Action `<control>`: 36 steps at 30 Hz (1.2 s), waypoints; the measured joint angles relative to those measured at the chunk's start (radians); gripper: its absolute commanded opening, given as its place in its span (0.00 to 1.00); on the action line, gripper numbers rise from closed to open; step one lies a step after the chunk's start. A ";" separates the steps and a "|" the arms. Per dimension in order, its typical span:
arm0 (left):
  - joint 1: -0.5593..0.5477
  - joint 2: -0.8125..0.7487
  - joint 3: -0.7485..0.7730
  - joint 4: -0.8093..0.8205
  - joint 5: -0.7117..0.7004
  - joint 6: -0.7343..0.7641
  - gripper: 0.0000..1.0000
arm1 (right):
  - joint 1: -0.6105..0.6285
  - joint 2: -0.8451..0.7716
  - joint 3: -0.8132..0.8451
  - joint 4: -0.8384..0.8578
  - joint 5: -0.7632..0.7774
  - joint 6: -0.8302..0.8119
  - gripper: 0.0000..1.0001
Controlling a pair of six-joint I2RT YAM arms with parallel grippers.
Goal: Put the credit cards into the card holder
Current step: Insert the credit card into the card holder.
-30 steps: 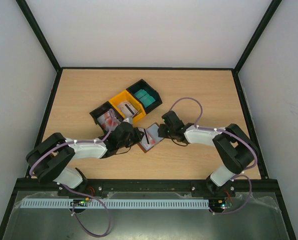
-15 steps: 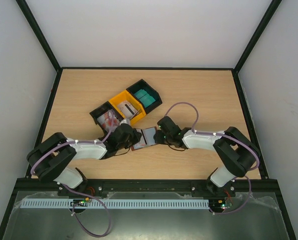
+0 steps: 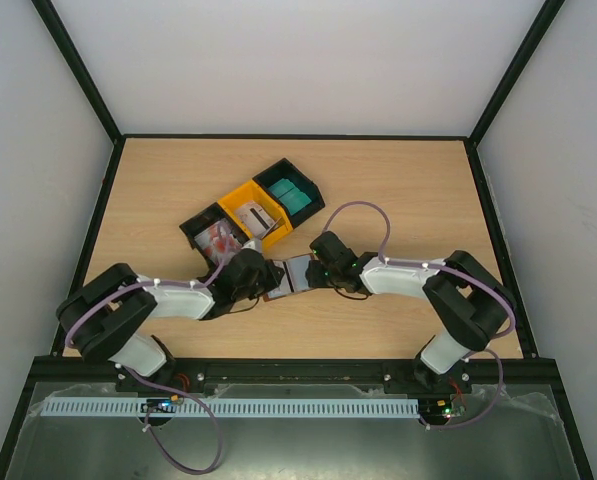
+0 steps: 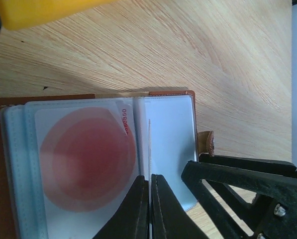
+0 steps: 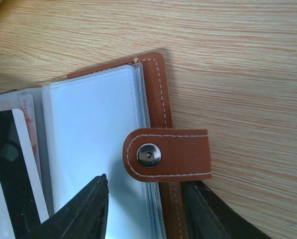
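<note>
While left claw [image 4: 149,199] pinches credit card [image 4: 149,144] edge-on over open card holder [image 5: 155,99] on desk [image 5: 247,74], right claw [image 5: 146,199] straddles holder's strap [image 5: 168,154], spread wide. Risk: steep angle, card misses sleeve [image 4: 168,149] mouth, buckles.

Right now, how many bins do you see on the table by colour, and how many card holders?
Black bins: 2
Yellow bin: 1
Card holder: 1
Total: 4
</note>
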State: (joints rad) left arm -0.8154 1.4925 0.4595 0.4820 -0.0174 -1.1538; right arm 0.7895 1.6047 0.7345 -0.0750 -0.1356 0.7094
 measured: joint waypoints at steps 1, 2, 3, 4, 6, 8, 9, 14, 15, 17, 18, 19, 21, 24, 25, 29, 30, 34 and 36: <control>0.003 0.008 0.000 0.005 0.002 0.000 0.03 | 0.000 0.001 0.001 0.000 0.002 -0.003 0.38; 0.006 0.015 0.000 0.008 0.006 0.000 0.03 | 0.000 0.003 0.002 0.000 0.005 -0.005 0.37; 0.010 0.021 0.000 0.011 0.008 -0.001 0.03 | 0.000 0.005 0.002 0.000 0.008 -0.006 0.37; 0.015 0.026 0.000 0.017 0.010 -0.002 0.03 | 0.000 0.006 0.003 0.001 0.012 -0.007 0.36; 0.022 0.034 0.000 0.030 0.014 -0.003 0.03 | 0.000 0.007 0.003 0.001 0.019 -0.006 0.35; 0.025 0.037 0.000 0.038 0.016 -0.006 0.03 | 0.002 0.008 0.003 0.001 0.025 -0.006 0.33; 0.025 0.037 -0.001 0.047 0.017 -0.010 0.03 | 0.003 0.008 0.003 0.001 0.029 -0.005 0.32; 0.029 0.037 -0.003 0.069 0.017 -0.022 0.03 | 0.003 0.009 0.002 0.002 0.038 -0.002 0.32; 0.030 0.037 -0.003 0.072 0.018 -0.023 0.03 | 0.003 0.010 0.002 0.002 0.038 -0.002 0.32; 0.031 0.037 -0.003 0.078 0.018 -0.030 0.03 | 0.003 0.010 0.002 0.002 0.039 -0.002 0.32; 0.031 0.037 -0.003 0.080 0.018 -0.034 0.03 | 0.003 0.010 0.002 0.002 0.039 -0.001 0.32; 0.031 0.039 -0.003 0.082 0.018 -0.038 0.03 | 0.003 0.010 0.002 0.003 0.039 -0.001 0.32; 0.031 0.046 -0.003 0.087 0.018 -0.044 0.03 | 0.003 0.010 0.001 0.004 0.039 0.002 0.32; 0.031 0.060 -0.003 0.088 0.018 -0.053 0.03 | 0.003 0.010 0.000 0.007 0.040 0.006 0.32; 0.031 0.066 -0.003 0.089 0.018 -0.055 0.03 | 0.003 0.011 0.000 0.010 0.042 0.008 0.32; 0.031 0.085 -0.003 0.089 0.018 -0.064 0.03 | 0.003 0.013 0.000 0.015 0.045 0.011 0.32; 0.031 0.088 -0.003 0.089 0.018 -0.065 0.03 | 0.003 0.013 -0.001 0.016 0.046 0.012 0.32; 0.031 0.098 0.000 0.093 0.021 -0.071 0.03 | 0.003 0.014 -0.001 0.017 0.047 0.014 0.32; 0.031 0.102 0.000 0.095 0.025 -0.079 0.03 | 0.004 0.014 -0.001 0.018 0.048 0.015 0.32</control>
State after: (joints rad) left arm -0.7845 1.5944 0.4591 0.5770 0.0078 -1.2327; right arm 0.7937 1.6188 0.7338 -0.0574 -0.0879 0.7246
